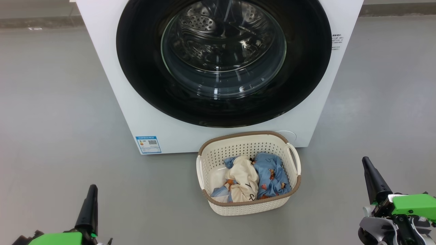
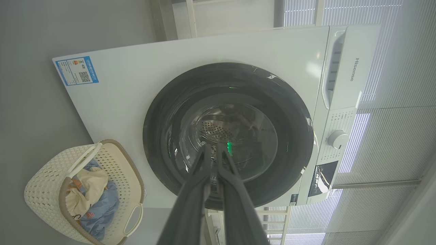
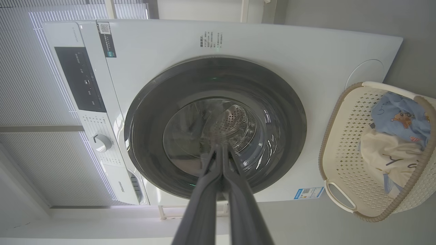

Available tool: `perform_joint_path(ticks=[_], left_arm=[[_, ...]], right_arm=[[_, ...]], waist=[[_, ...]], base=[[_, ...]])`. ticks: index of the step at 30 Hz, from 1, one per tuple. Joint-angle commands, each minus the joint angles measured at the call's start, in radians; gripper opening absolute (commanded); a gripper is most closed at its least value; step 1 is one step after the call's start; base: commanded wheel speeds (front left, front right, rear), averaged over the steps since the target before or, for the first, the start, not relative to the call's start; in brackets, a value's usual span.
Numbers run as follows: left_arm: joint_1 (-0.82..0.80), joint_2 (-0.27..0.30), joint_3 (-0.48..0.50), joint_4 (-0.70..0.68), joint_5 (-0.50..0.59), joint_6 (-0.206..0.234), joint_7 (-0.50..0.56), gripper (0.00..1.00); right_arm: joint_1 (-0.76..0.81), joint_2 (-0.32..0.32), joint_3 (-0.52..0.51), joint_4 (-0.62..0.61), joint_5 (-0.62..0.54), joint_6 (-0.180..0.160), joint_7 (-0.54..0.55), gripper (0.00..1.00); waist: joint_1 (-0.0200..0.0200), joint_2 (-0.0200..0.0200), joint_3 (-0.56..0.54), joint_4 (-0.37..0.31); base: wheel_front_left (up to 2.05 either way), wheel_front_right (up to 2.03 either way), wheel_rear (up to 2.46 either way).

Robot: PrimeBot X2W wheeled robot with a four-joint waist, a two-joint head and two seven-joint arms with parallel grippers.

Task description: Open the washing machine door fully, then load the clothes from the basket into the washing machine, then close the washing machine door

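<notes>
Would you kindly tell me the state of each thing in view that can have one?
Door: shut.
Basket: upright, loaded.
Clothes: crumpled in the basket.
Left gripper: shut, holding nothing.
Right gripper: shut, holding nothing.

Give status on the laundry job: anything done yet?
Done: nothing; the washing machine door is shut. In hand: nothing; left tool and right tool are shut, empty, clear of it. Left: open the door, load the clothes lying in the basket, close the door.

Washing machine door (image 1: 223, 51) shut, clothes (image 1: 252, 178) in basket (image 1: 238, 148)
</notes>
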Motion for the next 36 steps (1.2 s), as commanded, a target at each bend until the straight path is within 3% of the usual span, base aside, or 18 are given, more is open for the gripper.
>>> perform_joint_path(ticks=[1,31,33,34,36], left_arm=[[-0.03,0.009,0.034,-0.016,-0.009,-0.001,-0.003,0.0],[-0.03,0.009,0.035,-0.016,-0.008,-0.001,-0.002,0.0],[0.002,-0.001,0.0,0.004,0.001,0.0,0.0,0.0],[0.007,-0.002,-0.002,0.012,0.001,0.0,0.001,1.0],[0.02,-0.007,-0.005,0.03,0.002,0.0,0.0,1.0]], right_arm=[[-0.02,-0.007,0.02,-0.024,-0.01,0.006,0.004,0.0],[-0.02,0.0,0.011,-0.023,-0.018,0.006,0.012,0.0],[0.0,0.006,-0.004,0.006,-0.008,0.0,0.008,0.0],[0.002,0.008,-0.004,0.018,-0.008,0.0,0.008,1.0],[0.012,0.016,-0.003,0.037,-0.008,0.0,0.008,1.0]], waist=[[0.0,0.0,0.0,0.0],[0.0,0.0,0.0,0.0],[0.0,0.0,0.0,0.0],[0.0,0.0,0.0,0.0],[0.0,0.0,0.0,0.0]], base=[[0.0,0.0,0.0],[0.0,0.0,0.0],[0.0,0.0,0.0],[0.0,0.0,0.0],[0.0,0.0,0.0]])
